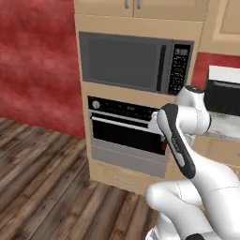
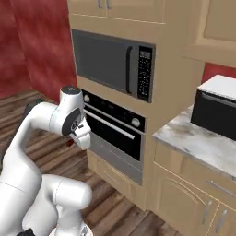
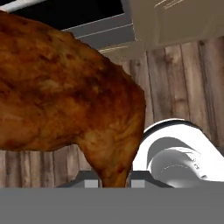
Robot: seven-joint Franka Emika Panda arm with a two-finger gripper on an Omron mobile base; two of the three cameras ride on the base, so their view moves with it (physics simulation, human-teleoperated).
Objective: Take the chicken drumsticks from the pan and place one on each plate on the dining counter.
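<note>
A dark reddish-brown chicken drumstick [image 3: 65, 87] looms large in the hand view. Its narrow end hangs down between my two fingertips, and my gripper [image 3: 114, 183] is shut on it. Behind the drumstick lie wooden floor planks and the lower edge of a cabinet. In the right base view a small red bit of the drumstick [image 2: 70, 143] peeks out beside my folded arm, which hangs in front of the oven. The pan, the plates and the dining counter are out of view.
A tall tan cabinet holds a microwave [image 1: 136, 63] above a built-in oven [image 1: 126, 126]. To its right, a marbled worktop [image 2: 193, 138] carries a black appliance [image 2: 216, 113]. Wooden floor [image 1: 42, 187] stretches left, with a red wall [image 1: 37, 61] behind it.
</note>
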